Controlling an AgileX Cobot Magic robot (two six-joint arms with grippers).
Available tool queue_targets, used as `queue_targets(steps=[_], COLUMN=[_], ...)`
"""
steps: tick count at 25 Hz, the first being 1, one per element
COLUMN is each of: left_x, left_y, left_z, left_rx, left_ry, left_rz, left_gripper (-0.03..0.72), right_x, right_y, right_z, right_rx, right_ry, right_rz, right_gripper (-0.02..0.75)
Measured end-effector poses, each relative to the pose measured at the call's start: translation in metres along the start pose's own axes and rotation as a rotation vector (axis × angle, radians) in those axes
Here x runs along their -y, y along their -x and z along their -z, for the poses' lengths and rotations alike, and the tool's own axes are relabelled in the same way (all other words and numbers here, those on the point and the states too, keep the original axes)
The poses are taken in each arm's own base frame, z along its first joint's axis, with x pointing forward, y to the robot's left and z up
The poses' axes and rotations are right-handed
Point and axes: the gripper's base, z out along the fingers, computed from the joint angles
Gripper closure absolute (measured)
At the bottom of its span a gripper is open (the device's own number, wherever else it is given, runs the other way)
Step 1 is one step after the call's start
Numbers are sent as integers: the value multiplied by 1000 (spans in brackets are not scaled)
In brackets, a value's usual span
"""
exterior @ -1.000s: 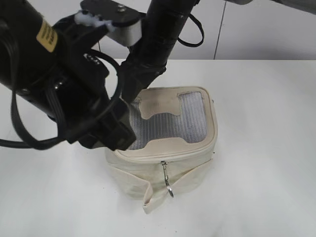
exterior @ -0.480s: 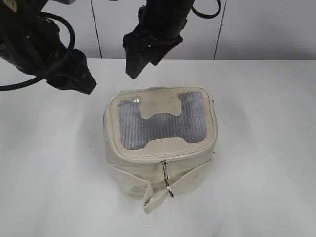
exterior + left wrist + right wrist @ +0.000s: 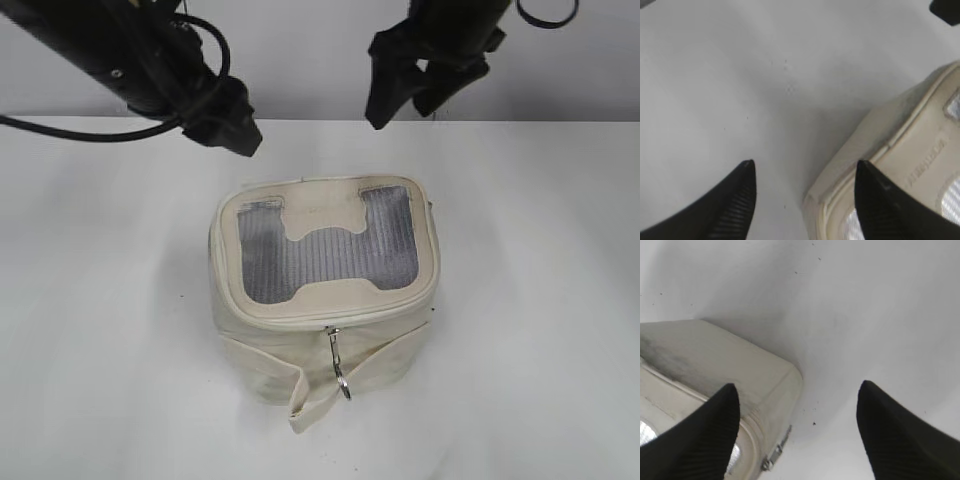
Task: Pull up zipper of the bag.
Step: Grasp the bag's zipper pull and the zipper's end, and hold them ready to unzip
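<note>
The cream bag [image 3: 325,330] stands mid-table, its lid with a grey mesh window [image 3: 325,255] facing up. The zipper [image 3: 330,318] runs round the lid edge. One silver pull with a ring [image 3: 339,366] hangs at the front. A second silver pull [image 3: 775,452] shows at the bag's far right corner in the right wrist view. My left gripper [image 3: 235,135] is open and empty, above and behind the bag's far left corner [image 3: 840,195]. My right gripper [image 3: 400,95] is open and empty, above and behind the far right corner [image 3: 785,380].
The bag's flat cream strap [image 3: 310,385] loops across its front. The white table [image 3: 530,300] stretches around the bag. A pale wall [image 3: 300,60] stands behind the table.
Both arms have drawn back from the bag's lid. The left gripper has moved right toward the bag's rear left; the right gripper has swung to the right.
</note>
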Motion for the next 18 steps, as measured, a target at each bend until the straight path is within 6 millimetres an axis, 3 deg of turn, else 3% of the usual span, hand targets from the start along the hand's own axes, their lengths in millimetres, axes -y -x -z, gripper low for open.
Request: queue_targets(steps=[4, 7, 18], left_x=[2, 8, 24], left_y=[24, 36, 61], left_z=[-17, -35, -86], left_rx=[30, 23, -112], left_ry=[-72, -177, -455], left_rz=[-36, -82, -157], left_gripper=[211, 204, 162], right_x=[24, 31, 21], right_y=[-25, -44, -105], right_z=[11, 18, 39], right_rx=[-33, -60, -133], right_ry=[-5, -5, 12], right_rz=[-88, -121, -157], right_gripper=[172, 172, 172])
